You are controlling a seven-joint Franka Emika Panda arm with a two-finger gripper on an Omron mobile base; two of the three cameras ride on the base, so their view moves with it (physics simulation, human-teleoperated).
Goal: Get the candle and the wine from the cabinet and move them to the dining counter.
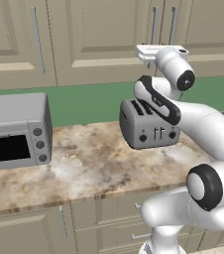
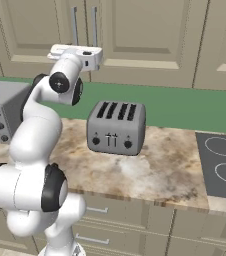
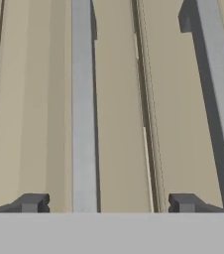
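Observation:
The cabinet (image 1: 99, 34) is a row of beige panelled wall doors, all shut, so the candle and the wine are hidden. The dining counter is out of view. My gripper (image 3: 108, 203) is open and raised against the meeting edges of two doors, level with their lower ends. In the hand view the left silver bar handle (image 3: 83, 109) runs upright between my two fingertips, nearer the left one. The right handle (image 3: 218, 99) lies outside the right fingertip. From the base views the hand (image 1: 151, 51) (image 2: 77, 52) sits in front of the lower part of the paired handles (image 1: 155, 24) (image 2: 75, 22).
On the marbled worktop (image 1: 94, 163) stand a steel toaster (image 1: 146, 124) (image 2: 116, 127) under the arm and a grey toaster oven (image 1: 15, 131) at the left. A dark cooktop (image 2: 225, 167) lies at the right. A green backsplash (image 2: 185, 107) runs behind, with drawers (image 2: 115, 215) below.

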